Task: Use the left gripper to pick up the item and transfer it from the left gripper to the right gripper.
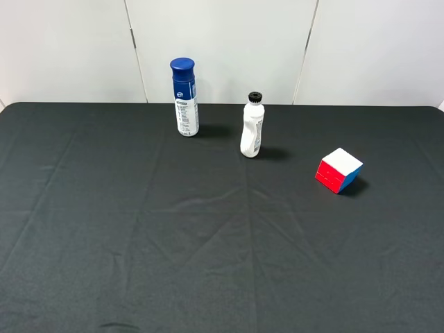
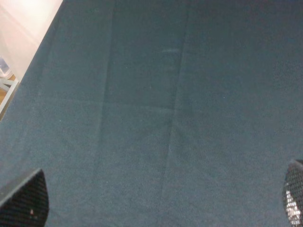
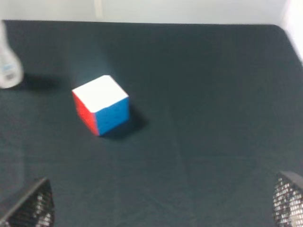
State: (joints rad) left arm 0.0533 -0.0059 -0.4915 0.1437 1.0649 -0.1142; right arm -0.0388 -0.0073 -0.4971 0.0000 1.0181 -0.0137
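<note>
Bench (image 1: 208, 263): covered in matte black cloth, creased with soft fold lines.
Item (image 1: 338, 170): glossy plastic puzzle cube, white face up, red and blue sides showing, resting on the cloth toward the right, well apart from both grippers.
Spray can (image 1: 184, 97): tall cylinder, domed blue cap.
White bottle (image 1: 252, 127): curved, ribbed black cap.
Left gripper (image 2: 156, 208): mesh-textured jaws spread wide, holding nothing.
Right gripper (image 3: 161, 205): jaws spread wide, holding nothing.

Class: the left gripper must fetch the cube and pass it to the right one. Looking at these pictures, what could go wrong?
1. The cube lies far right, so the left gripper must reach across.
2. Crossing, its arm might topple the white bottle.
3. The cube sits cornerwise; open jaws may catch edges.
</note>
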